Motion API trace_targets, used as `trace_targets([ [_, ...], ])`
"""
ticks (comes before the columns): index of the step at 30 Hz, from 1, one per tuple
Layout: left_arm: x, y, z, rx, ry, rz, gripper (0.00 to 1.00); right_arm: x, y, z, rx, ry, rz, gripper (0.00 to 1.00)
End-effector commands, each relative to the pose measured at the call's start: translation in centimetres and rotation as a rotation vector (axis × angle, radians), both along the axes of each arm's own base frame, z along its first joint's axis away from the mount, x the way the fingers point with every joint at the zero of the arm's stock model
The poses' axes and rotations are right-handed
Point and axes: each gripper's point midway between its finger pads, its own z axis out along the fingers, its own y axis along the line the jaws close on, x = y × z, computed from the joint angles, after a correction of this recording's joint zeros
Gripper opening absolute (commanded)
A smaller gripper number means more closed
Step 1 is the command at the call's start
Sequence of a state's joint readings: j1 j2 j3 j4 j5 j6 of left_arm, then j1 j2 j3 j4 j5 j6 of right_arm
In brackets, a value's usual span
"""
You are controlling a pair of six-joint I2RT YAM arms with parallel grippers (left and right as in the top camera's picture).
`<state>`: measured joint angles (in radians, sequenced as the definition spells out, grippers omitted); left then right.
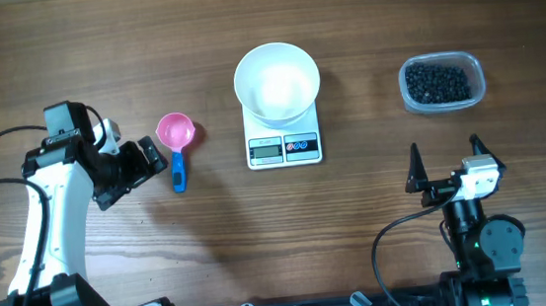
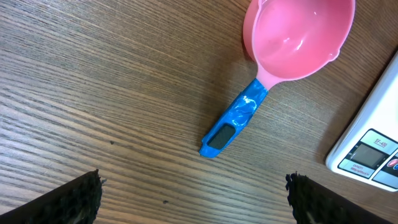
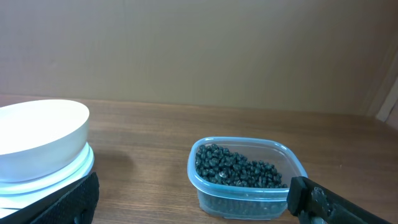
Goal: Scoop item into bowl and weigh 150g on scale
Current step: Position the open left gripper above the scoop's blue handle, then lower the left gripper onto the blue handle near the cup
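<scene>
The scale (image 1: 283,144) lies at the centre of the overhead frame on the wooden table (image 1: 66,52), with its display and buttons along its lower edge. The white bowl (image 1: 277,81) sits on the scale's upper part. It looks empty, though glare washes out its glossy inside. The display's digits are too small to read.

The beads (image 1: 436,82) are a dark heap in a clear tub (image 1: 476,96) at the upper right, well apart from the scale. In the right wrist view the tub stands just right of centre, and the bowl and scale sit at the left edge.

A scoop (image 1: 176,142) lies left of the scale, near it but not touching. Its pink cup is toward the top and its blue handle points down the frame. In the left wrist view the cup appears empty, and a corner of the scale shows at the lower right.

The left gripper (image 2: 193,180) is at the left of the overhead frame, just beside the scoop's handle. Its fingers are spread wide and hold nothing, and the scoop lies ahead of them untouched. The right gripper (image 1: 444,153) is at the lower right, below the tub. Its fingers are also spread wide and empty.
</scene>
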<state>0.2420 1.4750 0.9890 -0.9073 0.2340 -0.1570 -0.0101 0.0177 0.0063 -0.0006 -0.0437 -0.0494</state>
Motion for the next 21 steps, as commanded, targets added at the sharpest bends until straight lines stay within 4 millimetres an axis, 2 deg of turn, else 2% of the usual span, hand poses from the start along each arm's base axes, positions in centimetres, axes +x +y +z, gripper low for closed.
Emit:
trace_targets([
  [1,-0.2,-0.1,-0.6,0.001,0.01,-0.025,1.0,0.0,-0.2,0.0,-0.003,-0.001,-0.011,1.0],
  [16,-0.2,-0.1,-0.6,0.0,0.012,-0.025,1.0,0.0,-0.2,0.0,-0.002,-0.001,-0.011,1.0],
  [21,-0.3,-0.3,-1.7,-0.016,0.048,-0.027,1.0,0.0,-0.2,0.0,-0.003,-0.001,-0.011,1.0],
])
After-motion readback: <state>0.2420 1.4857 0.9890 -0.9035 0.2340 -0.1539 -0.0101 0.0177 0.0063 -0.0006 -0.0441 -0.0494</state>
